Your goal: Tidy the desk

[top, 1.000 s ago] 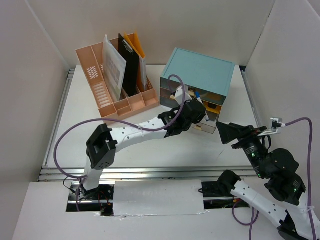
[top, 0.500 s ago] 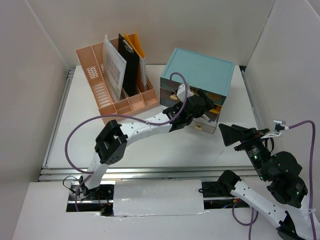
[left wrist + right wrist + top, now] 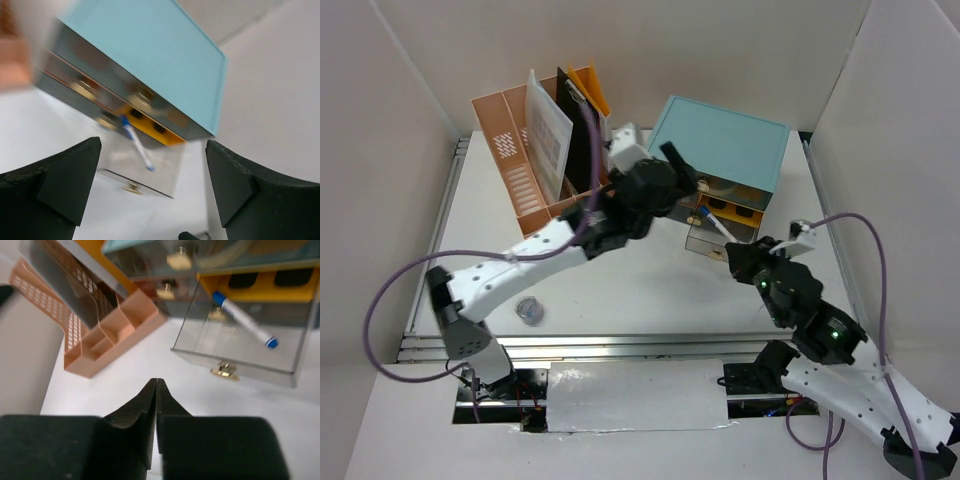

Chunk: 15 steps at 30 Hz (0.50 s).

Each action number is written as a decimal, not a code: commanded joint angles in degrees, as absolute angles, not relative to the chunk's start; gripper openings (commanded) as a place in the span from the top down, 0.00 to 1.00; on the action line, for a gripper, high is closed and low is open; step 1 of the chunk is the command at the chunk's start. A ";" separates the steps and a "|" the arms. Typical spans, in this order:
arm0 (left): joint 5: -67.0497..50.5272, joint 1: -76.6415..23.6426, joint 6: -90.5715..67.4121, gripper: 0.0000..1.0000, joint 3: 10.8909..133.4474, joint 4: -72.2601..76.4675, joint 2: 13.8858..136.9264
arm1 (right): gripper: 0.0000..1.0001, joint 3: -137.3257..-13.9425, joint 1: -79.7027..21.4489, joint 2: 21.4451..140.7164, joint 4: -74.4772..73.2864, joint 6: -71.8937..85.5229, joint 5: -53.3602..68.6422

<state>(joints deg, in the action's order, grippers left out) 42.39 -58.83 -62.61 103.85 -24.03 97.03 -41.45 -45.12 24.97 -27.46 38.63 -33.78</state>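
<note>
The desk (image 3: 620,290) is seen as a white, flat rectangular tabletop, edged with aluminium rails and shut in by white panel walls. It lies beneath both pairs of fingers, and most of its near half is bare.

The left gripper (image 3: 152,147) is held above the desk with its fingers (image 3: 65,180) spread wide and nothing between them. Straight ahead of them a teal drawer cabinet (image 3: 720,140) is seen, its clear bottom drawer (image 3: 715,235) pulled out. A white marker with a blue cap (image 3: 136,142) is laid slantwise in that drawer.

The right gripper (image 3: 156,385) is seen with its fingertips pressed together on nothing. The open drawer is placed ahead of these tips and to their right, between them and the cabinet front. Ahead and to their left a pink slotted file organizer (image 3: 115,335) is stood on the desk, with a black clipboard (image 3: 578,130), a white sheet (image 3: 545,135) and an orange folder (image 3: 592,90) upright in it.

Well behind the left fingers, near the front rail, a small round clear object (image 3: 528,311) is seen; what it is cannot be told.
</note>
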 commanded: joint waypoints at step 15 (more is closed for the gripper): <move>37.89 -44.21 -37.54 0.00 74.81 -50.37 65.93 | 1.00 -30.67 -33.84 49.39 -10.37 53.44 -23.81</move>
